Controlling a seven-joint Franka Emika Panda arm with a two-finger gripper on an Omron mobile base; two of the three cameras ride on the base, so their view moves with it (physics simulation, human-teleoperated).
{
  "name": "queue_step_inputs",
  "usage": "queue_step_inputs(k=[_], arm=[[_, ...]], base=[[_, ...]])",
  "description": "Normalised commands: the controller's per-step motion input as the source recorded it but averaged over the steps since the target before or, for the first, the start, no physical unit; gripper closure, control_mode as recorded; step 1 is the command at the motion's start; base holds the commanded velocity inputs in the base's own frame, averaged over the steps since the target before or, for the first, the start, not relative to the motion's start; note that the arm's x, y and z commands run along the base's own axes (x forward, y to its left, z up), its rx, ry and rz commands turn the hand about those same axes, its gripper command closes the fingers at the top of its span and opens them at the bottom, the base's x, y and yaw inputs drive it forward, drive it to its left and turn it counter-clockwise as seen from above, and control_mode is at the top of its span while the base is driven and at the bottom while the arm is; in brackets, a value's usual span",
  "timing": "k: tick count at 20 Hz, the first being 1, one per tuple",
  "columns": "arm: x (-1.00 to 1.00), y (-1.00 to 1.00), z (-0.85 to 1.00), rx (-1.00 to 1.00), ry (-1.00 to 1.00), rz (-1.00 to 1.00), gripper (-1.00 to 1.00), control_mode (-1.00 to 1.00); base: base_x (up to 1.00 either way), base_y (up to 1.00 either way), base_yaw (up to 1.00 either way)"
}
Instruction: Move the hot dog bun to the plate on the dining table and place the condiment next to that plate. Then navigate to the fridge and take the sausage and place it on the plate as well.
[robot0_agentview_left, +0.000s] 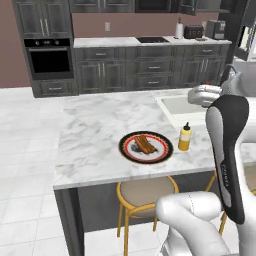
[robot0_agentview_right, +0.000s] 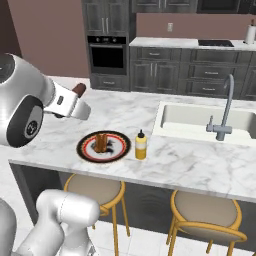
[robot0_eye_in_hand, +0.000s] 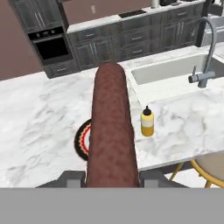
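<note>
A dark-cabinet kitchen with a white marble island surface (robot0_agentview_left: 95, 135), a sink (robot0_agentview_right: 202, 120) set in at one end. On it sits a patterned plate (robot0_agentview_left: 145, 147) holding the hot dog bun (robot0_agentview_left: 144, 144), with a yellow condiment bottle (robot0_agentview_left: 184, 138) just beside it, as the task wants. The fingers (robot0_eye_in_hand: 112, 177) are closed on the sausage (robot0_eye_in_hand: 110, 131), which is held above the surface on the near side of the plate, likely on its way there. The sausage hides much of the plate in the hand view; the bun's detail is hard to make out.
</note>
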Motion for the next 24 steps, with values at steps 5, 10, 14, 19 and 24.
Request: queue_step_inputs(k=[5, 10, 14, 19, 24], arm=[[0.84, 0.05, -0.58, 0.04, 0.48, 0.19, 1.00, -1.00], [0.53, 0.05, -0.72, 0.00, 0.39, 0.17, 1.00, -1.00], [0.17, 0.01, -0.67, 0.00, 0.25, 0.05, 1.00, -1.00], [0.03, 0.06, -0.54, -0.03, 0.07, 0.00, 1.00, -1.00], [0.03, 0.05, -0.30, -0.04, -0.02, 0.00, 1.00, -1.00]], base=[[0.00, 0.00, 0.00], [0.00, 0.00, 0.00], [0.00, 0.00, 0.00], [0.00, 0.00, 0.00], [0.00, 0.00, 0.00]])
